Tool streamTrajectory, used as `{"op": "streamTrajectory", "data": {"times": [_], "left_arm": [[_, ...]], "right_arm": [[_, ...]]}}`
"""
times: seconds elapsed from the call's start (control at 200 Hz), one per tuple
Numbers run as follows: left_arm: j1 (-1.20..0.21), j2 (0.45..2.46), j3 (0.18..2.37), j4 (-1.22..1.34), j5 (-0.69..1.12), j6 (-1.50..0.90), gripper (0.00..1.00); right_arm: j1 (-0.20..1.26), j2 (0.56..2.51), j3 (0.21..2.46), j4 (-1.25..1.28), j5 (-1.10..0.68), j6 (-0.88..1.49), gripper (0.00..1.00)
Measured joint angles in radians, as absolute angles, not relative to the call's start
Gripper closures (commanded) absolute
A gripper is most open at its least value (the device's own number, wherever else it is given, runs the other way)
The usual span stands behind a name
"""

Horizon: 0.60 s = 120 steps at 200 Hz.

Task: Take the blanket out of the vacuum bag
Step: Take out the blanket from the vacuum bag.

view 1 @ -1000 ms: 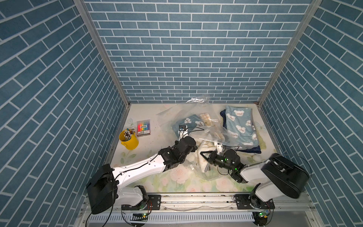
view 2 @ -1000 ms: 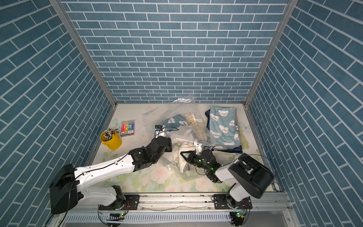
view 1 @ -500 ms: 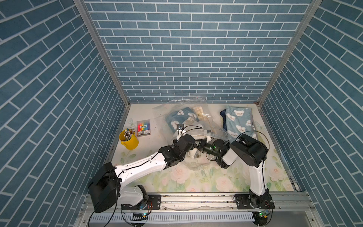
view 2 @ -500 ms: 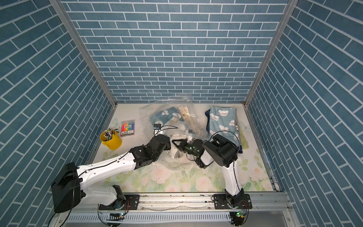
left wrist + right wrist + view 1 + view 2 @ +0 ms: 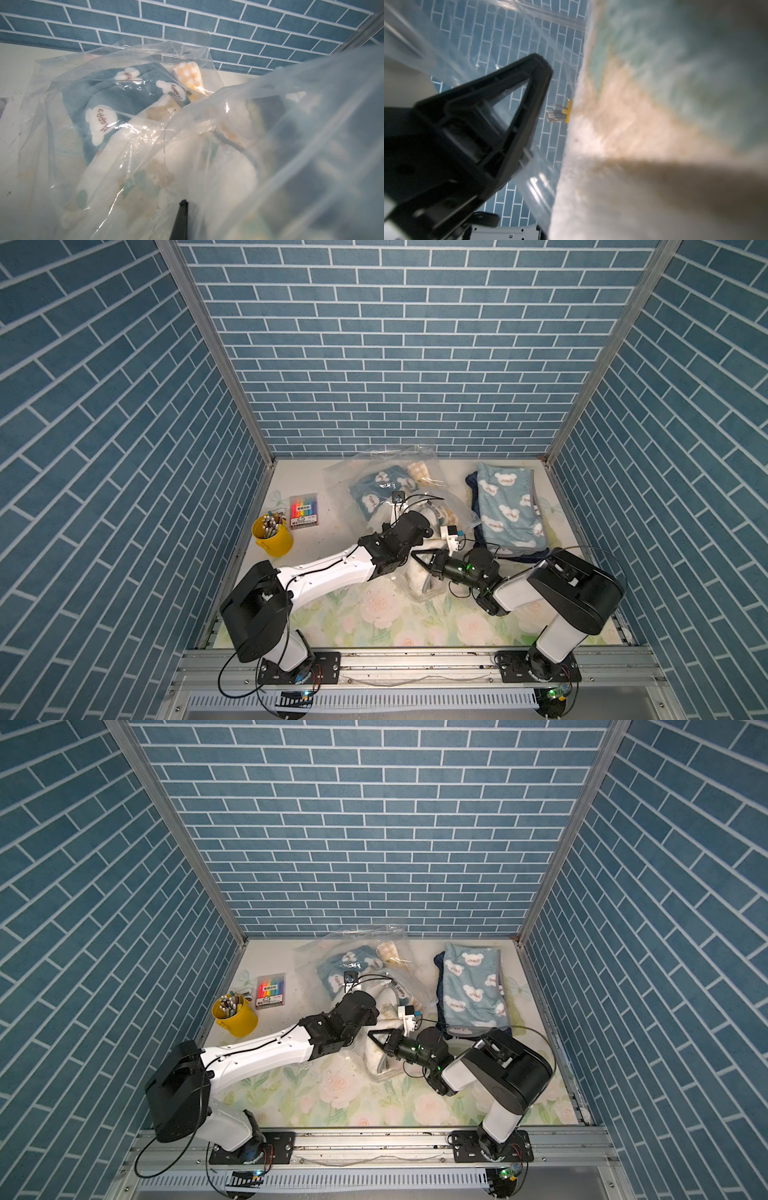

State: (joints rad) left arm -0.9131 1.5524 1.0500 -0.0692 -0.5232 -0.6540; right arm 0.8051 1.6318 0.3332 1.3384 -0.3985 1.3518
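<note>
At the near end of the vacuum bag (image 5: 340, 470), step in hand: drawing out the cream blanket (image 5: 419, 584). This is best done with the left tool (image 5: 182, 204), clenched on a fold of bag film, anchoring the bag while the right tool (image 5: 415, 558), clenched seemingly on the blanket's pile, pulls low and straight away from the bag so nothing snags. Blanket position: partly out of the bag, partly under its film, bunched directly against the right tool.

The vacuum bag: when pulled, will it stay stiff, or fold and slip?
Probably floppy: the vacuum bag lies creased and crumpled. Likely slippery, since its film is glossy. Probably light for its size: it is only thin clear film.
</note>
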Motion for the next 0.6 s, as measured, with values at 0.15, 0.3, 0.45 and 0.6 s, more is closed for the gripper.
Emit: {"op": "streamTrajectory", "data": {"times": [0.15,0.3,0.45,0.6], "left_arm": [[-0.902,1.576,1.056,-0.067,-0.523,-0.654,0.98],[-0.880,1.588,1.056,-0.061,-0.522,-0.654,0.98],[-0.863,1.603,1.060,-0.052,-0.514,-0.654,0.98],[-0.850,1.607,1.060,-0.042,-0.503,-0.654,0.98]], "right_arm": [[0.812,1.444,0.304,1.186,-0.351,1.304,1.00],[0.836,1.244,0.306,0.981,-0.305,1.232,1.00],[0.849,1.058,0.306,0.793,-0.265,1.178,1.00],[0.850,0.929,0.334,0.654,-0.254,1.138,1.00]]}}
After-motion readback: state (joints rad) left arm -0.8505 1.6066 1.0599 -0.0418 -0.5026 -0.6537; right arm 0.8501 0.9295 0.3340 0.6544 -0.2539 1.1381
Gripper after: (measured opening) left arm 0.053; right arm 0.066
